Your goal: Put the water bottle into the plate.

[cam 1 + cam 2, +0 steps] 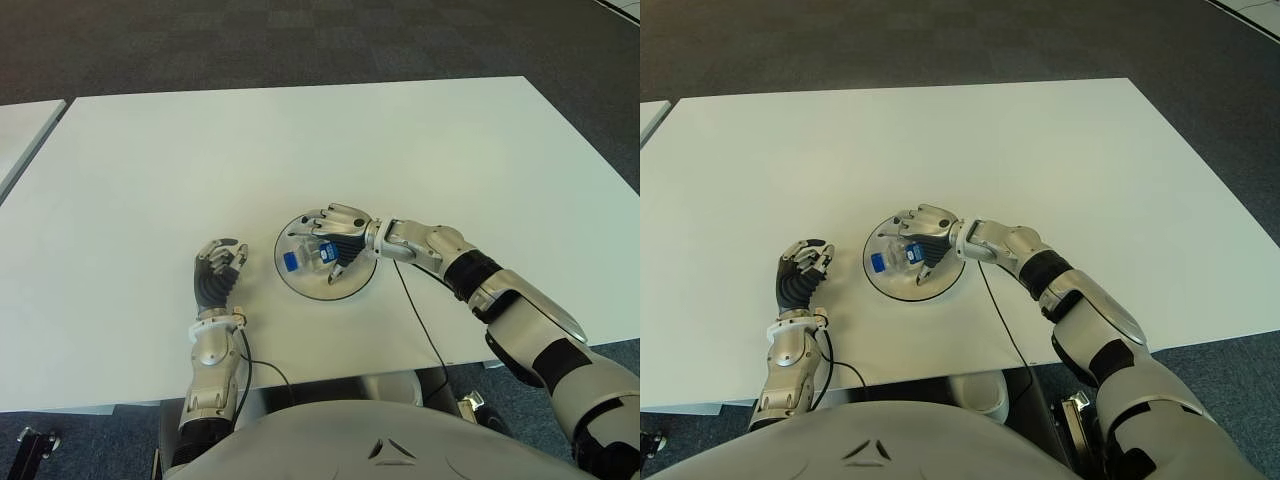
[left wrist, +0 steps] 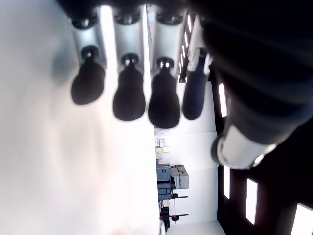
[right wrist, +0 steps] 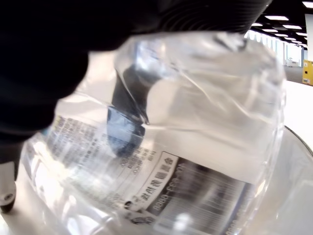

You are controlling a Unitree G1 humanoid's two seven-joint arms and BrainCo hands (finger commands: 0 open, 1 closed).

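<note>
the clear plastic water bottle (image 1: 308, 257) with a blue cap is being set down on its side on the round grey plate (image 1: 352, 286) by the right hand (image 1: 338, 240), whose fingers are opening to let it go. the left hand (image 1: 217, 272), fingers loosely curled and empty, is seen left of the plate. a roll off the plate could be caused by an uneven release.

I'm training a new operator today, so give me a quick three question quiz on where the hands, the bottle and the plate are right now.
1. True or false: the right hand is shut on the bottle.
2. Where does the bottle show? A) on the plate B) at the table's far edge C) in the left hand
3. Fill in: the left hand shows on the plate's ____ side, holding nothing.

Key: 1 false. 2 A. 3 left.
</note>
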